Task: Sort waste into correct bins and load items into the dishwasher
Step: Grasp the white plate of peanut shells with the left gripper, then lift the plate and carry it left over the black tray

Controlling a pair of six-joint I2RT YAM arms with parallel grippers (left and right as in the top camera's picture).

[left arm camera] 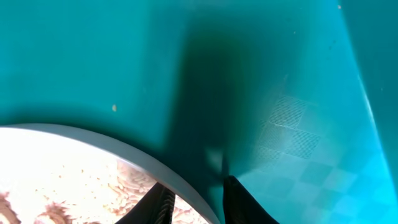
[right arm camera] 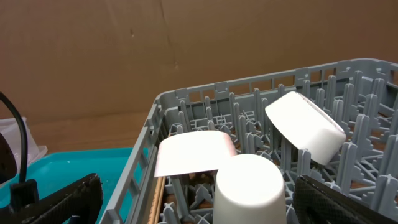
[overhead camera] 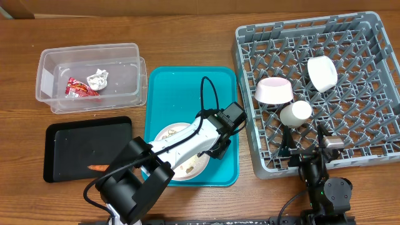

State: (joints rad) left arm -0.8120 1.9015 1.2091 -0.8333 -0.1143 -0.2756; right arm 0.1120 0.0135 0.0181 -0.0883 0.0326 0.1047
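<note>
Though its arm (overhead camera: 181, 145) hides most of the plate (overhead camera: 170, 132), the left gripper (left arm camera: 197, 185) is closing on the rim (left arm camera: 124, 146); the right gripper (right arm camera: 202, 202) gapes.

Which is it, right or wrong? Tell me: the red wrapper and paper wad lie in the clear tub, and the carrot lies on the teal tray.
Wrong: the overhead view shows the carrot on the black tray, not the teal tray. The red wrapper and paper wad do lie in the clear tub.

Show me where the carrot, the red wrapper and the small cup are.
carrot (overhead camera: 98, 167), overhead view, its middle.
red wrapper (overhead camera: 80, 89), overhead view, its middle.
small cup (overhead camera: 295, 114), overhead view, its side wall.
</note>
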